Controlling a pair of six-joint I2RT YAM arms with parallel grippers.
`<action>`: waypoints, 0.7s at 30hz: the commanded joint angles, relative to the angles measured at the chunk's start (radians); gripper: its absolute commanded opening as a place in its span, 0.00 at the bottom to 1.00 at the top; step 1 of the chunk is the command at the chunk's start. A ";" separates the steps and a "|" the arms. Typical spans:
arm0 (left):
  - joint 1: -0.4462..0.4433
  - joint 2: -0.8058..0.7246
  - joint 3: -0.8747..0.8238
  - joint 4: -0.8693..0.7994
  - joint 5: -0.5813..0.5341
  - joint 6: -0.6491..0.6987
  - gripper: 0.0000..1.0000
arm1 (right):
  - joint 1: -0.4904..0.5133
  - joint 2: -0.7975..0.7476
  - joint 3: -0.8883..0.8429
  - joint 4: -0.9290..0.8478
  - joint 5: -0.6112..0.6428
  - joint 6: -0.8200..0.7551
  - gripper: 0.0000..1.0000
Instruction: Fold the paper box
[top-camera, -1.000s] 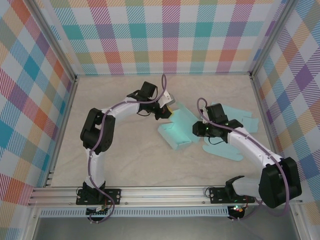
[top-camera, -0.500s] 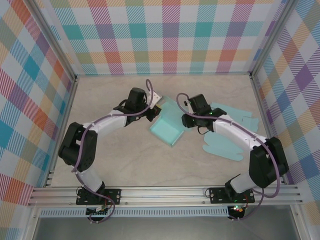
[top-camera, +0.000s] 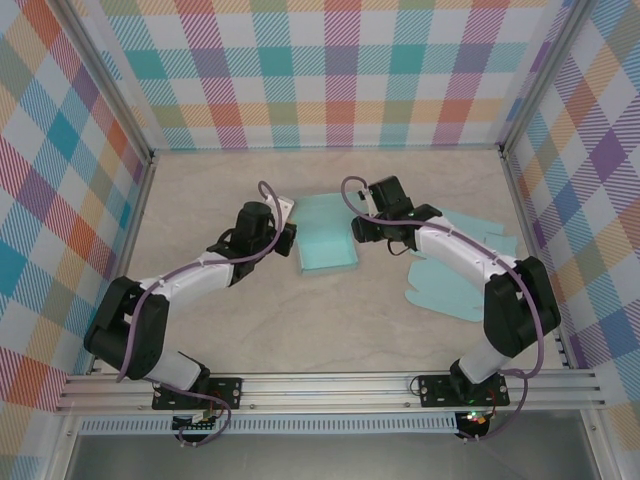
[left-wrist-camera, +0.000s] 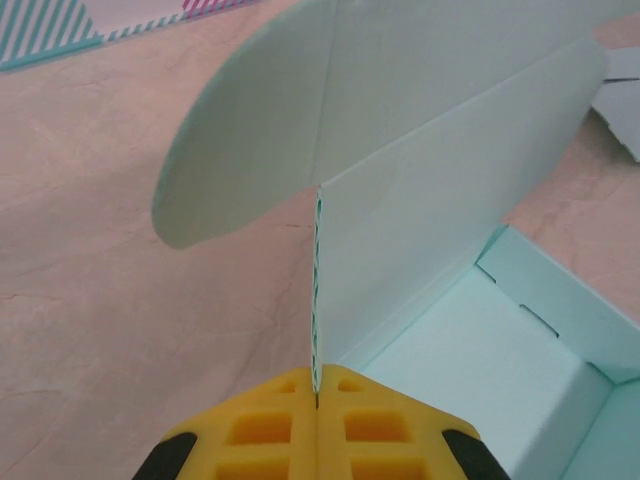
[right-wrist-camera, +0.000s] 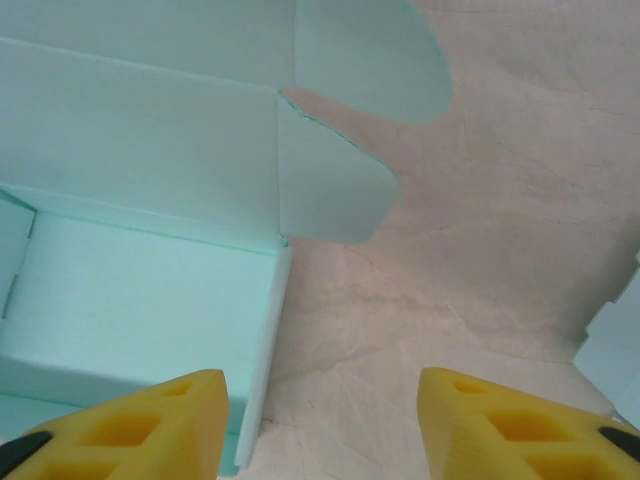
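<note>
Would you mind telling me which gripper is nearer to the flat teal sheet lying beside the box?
Right. The right gripper is open at the right wall of the paper box, the side facing the flat sheet; the left gripper is shut on the box's opposite wall, farther away.

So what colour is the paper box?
The paper box is pale mint green, clearest in the right wrist view.

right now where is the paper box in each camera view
Top external: the paper box sits mid-table, slightly toward the far wall.
Left wrist: the paper box fills the centre and right, one wall rising from the bottom edge.
Right wrist: the paper box takes the left side and top.
Shared landmark: the tan table bordering it.
</note>
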 joint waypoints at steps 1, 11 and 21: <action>-0.010 -0.042 -0.016 0.056 -0.033 0.005 0.00 | 0.006 -0.006 0.037 0.016 0.001 -0.029 0.59; -0.013 -0.032 -0.005 0.052 0.018 0.063 0.00 | -0.018 -0.090 -0.036 0.046 0.029 -0.046 0.72; -0.023 -0.025 0.006 0.028 0.024 0.093 0.00 | -0.070 -0.213 -0.134 0.119 -0.009 -0.076 1.00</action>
